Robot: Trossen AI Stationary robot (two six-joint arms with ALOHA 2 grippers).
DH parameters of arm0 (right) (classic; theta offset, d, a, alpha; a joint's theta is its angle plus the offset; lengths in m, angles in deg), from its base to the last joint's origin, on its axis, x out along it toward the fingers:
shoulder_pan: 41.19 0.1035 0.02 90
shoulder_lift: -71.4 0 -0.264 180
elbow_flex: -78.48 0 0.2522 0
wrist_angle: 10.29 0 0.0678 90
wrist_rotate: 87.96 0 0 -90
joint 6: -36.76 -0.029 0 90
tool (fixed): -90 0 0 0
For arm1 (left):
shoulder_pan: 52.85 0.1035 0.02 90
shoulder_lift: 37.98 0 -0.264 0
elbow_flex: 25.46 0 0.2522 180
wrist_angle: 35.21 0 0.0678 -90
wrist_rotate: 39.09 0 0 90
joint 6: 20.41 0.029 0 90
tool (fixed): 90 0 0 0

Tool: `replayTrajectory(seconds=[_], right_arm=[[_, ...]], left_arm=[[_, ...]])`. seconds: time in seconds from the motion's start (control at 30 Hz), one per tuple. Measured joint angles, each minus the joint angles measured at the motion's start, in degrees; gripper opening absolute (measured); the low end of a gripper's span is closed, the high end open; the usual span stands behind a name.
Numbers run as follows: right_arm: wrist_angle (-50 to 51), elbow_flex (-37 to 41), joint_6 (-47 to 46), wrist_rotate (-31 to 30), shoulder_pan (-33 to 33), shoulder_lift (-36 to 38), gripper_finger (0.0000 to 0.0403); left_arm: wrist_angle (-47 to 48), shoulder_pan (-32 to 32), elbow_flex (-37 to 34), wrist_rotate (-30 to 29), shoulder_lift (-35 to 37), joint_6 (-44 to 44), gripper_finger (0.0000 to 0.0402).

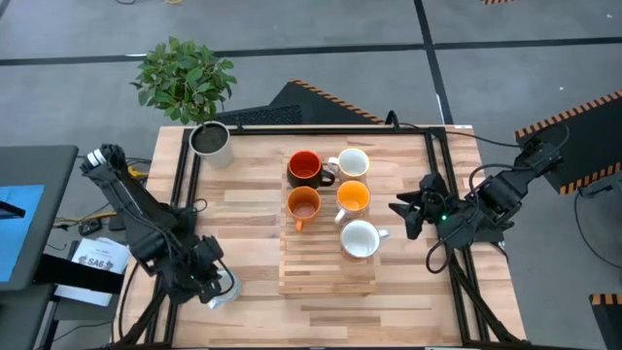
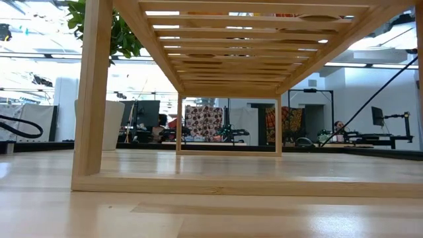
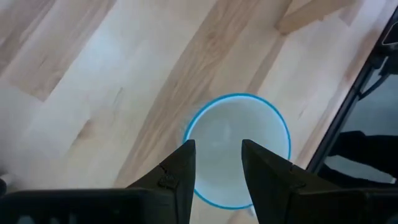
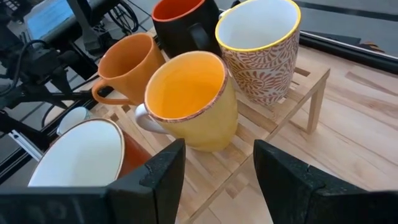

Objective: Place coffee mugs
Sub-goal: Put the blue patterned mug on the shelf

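Five mugs stand upright on the wooden rack [image 1: 326,277] in the middle of the table: a red one with a dark outside [image 1: 305,167], a white one with a yellow rim [image 1: 352,162], two orange ones [image 1: 304,204] [image 1: 353,197] and a white one [image 1: 361,238]. A sixth, white mug [image 1: 227,289] [image 3: 236,130] stands on the table near its near left corner. My left gripper [image 1: 212,280] [image 3: 216,149] hangs open over that mug, pointing down, with one finger over the rim and one over the inside. My right gripper [image 1: 400,209] [image 4: 217,155] is open, right of the rack, facing the mugs. My left gripper comes at the white mug's rim [image 3: 189,134] from above, pointing down; one finger [image 3: 183,165] stands at the rim and the other [image 3: 258,165] over the hollow. Whether either finger touches the mug, I cannot tell.
A pale pot with dark soil [image 1: 210,141] stands at the table's far left corner with a green plant [image 1: 185,78] growing in it. Dark frame rails [image 1: 185,194] [image 1: 437,175] run along both sides of the table. Bare wood lies between the rack and the left rail.
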Motion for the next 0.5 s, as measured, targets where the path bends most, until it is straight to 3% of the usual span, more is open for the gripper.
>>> replayTrajectory(seconds=[0.3,0.5], right_arm=[[1.1,0.0,0.0,0.0,0.0,0.0,0.0215],[1.3,0.0,0.0,0.0,0.0,0.0,0.0215]], left_arm=[[3.5,2.9,0.0,6.1,-3.5,-0.6,0.0115],[3.6,5.3,0.0,7.0,-4.8,0.3,0.0115]])
